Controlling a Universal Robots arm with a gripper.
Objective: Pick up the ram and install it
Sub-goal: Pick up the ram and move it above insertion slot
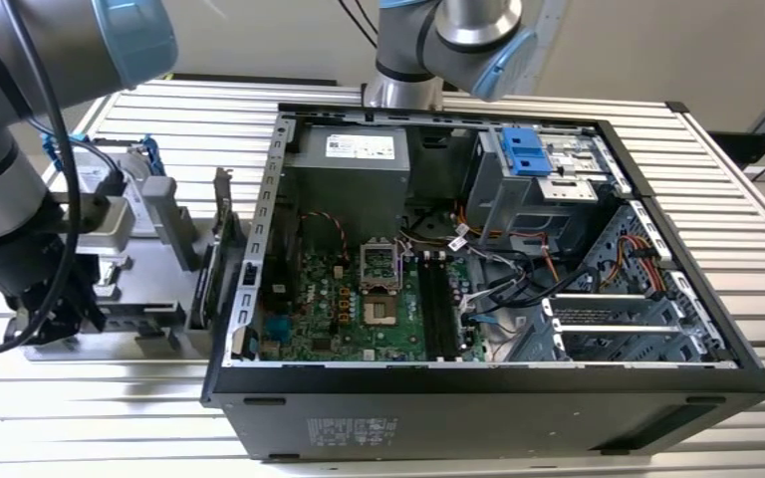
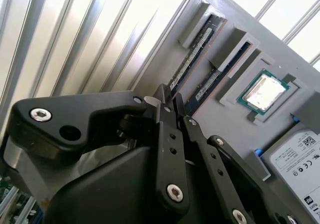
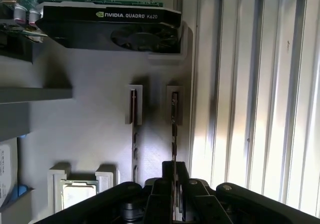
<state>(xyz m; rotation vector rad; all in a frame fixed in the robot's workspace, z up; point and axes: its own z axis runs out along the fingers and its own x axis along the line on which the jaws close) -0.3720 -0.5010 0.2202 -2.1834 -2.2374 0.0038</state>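
The ram (image 3: 173, 119) is a thin green stick held on edge above the outermost slot of a grey parts holder (image 3: 100, 84). In the second wrist view the same ram (image 2: 192, 59) lies beside the holder's rim. My gripper (image 3: 174, 168) sits over one end of it, and its black fingers (image 2: 161, 115) are close together on either side of the stick. The gripper (image 2: 170, 100) appears shut on the ram, which is lifted just above its slot. In the exterior view my arm (image 1: 24, 249) hangs over the holder at the left.
A second stick (image 3: 134, 134) stands in the neighbouring slot. The holder also carries a graphics card (image 3: 110, 27), a processor (image 2: 264, 92) and a hard drive (image 2: 300, 159). The open computer case (image 1: 256, 269) lies right of the holder, with motherboard memory slots (image 1: 436, 309). Another arm (image 1: 449, 40) stands behind.
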